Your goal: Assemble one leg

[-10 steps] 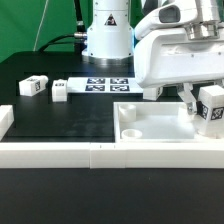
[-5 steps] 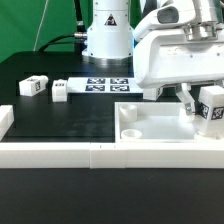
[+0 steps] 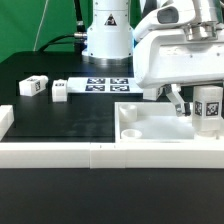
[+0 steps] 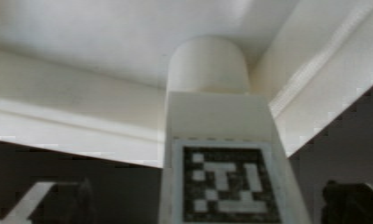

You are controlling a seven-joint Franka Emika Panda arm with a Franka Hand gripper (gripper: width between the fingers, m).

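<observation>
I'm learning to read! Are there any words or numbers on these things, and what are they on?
No words or numbers can be read anywhere.
Leg between the open fingers: a black-and-white square pattern, no letters; the faint tiny marks above it are too blurred to read.
Three loose legs: square patterns only.
Marker board: square patterns only.
</observation>
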